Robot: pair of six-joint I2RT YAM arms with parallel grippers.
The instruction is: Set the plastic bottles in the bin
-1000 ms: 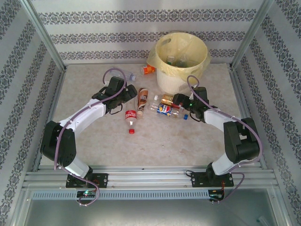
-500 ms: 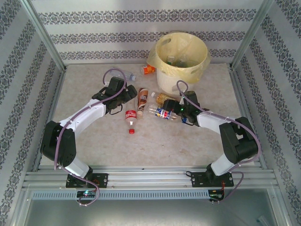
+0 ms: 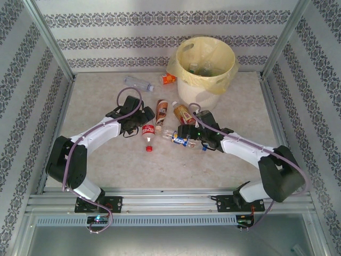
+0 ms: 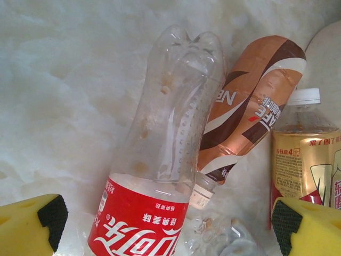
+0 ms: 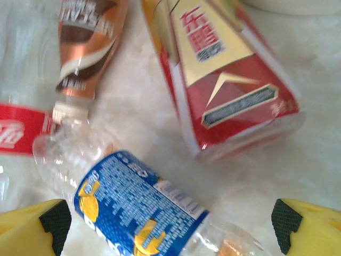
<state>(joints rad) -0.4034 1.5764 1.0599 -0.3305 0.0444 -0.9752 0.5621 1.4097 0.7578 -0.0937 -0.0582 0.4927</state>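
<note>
bottles (image 3: 160, 122) lying near lined bin (image 3: 206, 66).

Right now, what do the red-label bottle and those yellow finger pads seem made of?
Red-label bottle: thin clear plastic, glossy; the table shows through its dimpled wall. Finger pads: probably soft foam or rubber, matte yellow with black tips.

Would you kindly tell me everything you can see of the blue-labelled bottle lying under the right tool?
The blue-labelled bottle is clear, slightly crumpled plastic with a blue wrap bearing yellow patches and white print. It lies on its side on the pale table, slanted between the right tool's open jaws. Its bare clear end lies close to the brown bottle's neck.
</note>
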